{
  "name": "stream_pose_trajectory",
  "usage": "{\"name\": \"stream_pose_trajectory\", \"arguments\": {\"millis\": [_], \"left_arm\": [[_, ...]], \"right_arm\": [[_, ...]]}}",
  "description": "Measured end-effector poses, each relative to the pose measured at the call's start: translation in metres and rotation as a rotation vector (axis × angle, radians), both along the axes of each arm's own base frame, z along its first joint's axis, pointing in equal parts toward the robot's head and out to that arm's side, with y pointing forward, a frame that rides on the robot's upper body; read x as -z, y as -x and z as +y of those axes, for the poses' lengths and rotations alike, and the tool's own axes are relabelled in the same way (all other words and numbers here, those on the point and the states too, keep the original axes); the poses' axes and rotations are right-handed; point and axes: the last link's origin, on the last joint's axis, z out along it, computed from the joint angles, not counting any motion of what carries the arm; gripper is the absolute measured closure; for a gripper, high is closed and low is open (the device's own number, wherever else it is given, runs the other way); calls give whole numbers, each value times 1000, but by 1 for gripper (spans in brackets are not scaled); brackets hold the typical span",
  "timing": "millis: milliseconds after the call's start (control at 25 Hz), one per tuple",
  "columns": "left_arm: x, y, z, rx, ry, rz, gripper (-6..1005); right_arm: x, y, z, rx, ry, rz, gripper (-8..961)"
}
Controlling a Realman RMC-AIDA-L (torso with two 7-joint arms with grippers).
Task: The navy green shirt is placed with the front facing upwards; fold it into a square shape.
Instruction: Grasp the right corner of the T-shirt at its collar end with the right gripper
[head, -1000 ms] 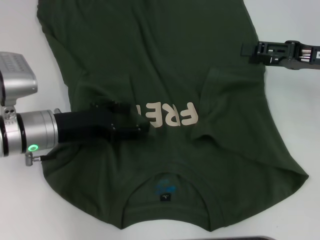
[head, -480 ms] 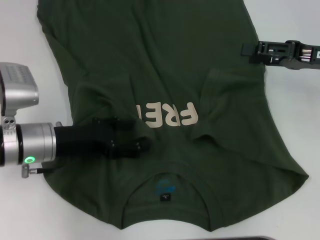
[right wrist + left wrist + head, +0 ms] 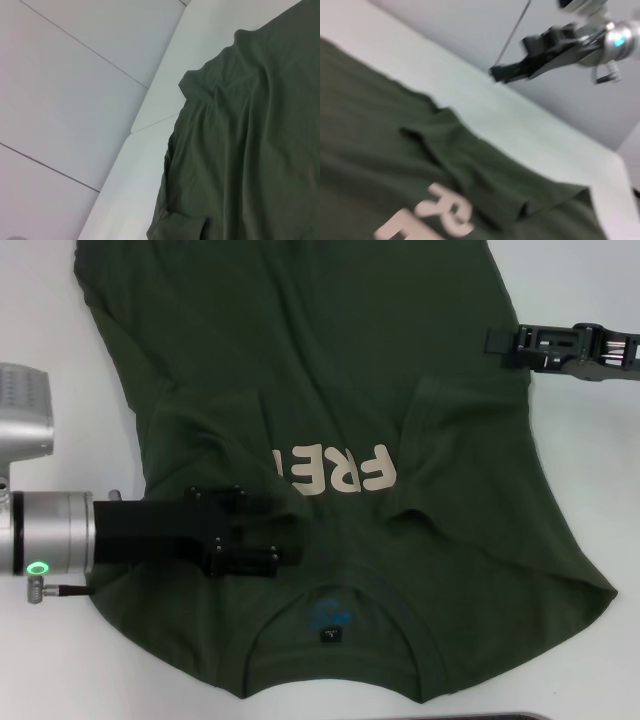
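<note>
Dark olive-green cotton T-shirt (image 3: 330, 440) lies front up on the white table (image 3: 590, 490), cream block letters "FRE" (image 3: 335, 470) readable on the chest, collar at the near edge with a blue print (image 3: 330, 617) and small black tag (image 3: 329, 636) inside it. Both sleeves are folded in over the body; the right one (image 3: 440, 455) makes a flap just beside the letters.

Left gripper (image 3: 275, 545), black on a silver wrist with a green light (image 3: 38, 568), reaches in from the robot's left, low over the cloth between the collar and the letters. Fabric lies flat under its tip. The fingers are wide open and have no cloth.

Right gripper (image 3: 500, 339) sits farther off, its fingertips over the shirt's right edge, holding nothing. Finger gap not readable in the head view.

Left wrist view adds what the head view lacks: a side-on look at the folded sleeve ridge (image 3: 470, 170) and the right gripper (image 3: 502, 74) hanging clear above the table. Its own fingers aren't in shot.

Right wrist view shows only the left side of the shirt (image 3: 250, 140) on the table, plus pale wall panels (image 3: 75, 75) behind.
</note>
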Motion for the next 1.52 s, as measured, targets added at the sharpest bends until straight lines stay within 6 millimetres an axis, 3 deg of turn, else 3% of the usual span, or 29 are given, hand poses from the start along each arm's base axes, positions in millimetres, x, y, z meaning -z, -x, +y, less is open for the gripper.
{"name": "stream_pose_trajectory", "arguments": {"millis": [360, 720, 960, 1280, 1520], "left_arm": [[-13, -15, 0, 33, -16, -119, 112], [-29, -6, 7, -80, -151, -198, 112], [-36, 1, 3, -113, -179, -225, 112], [-38, 1, 6, -122, -200, -231, 111], [-38, 2, 7, -131, -210, -230, 111]], "right_arm": [[1, -3, -1, -1, -13, -12, 164], [1, -12, -12, -41, -18, -43, 164], [-13, -28, -43, -41, 60, -21, 164], [-34, -68, -98, 131, 205, -58, 170], [-39, -90, -129, 246, 273, -91, 177]]}}
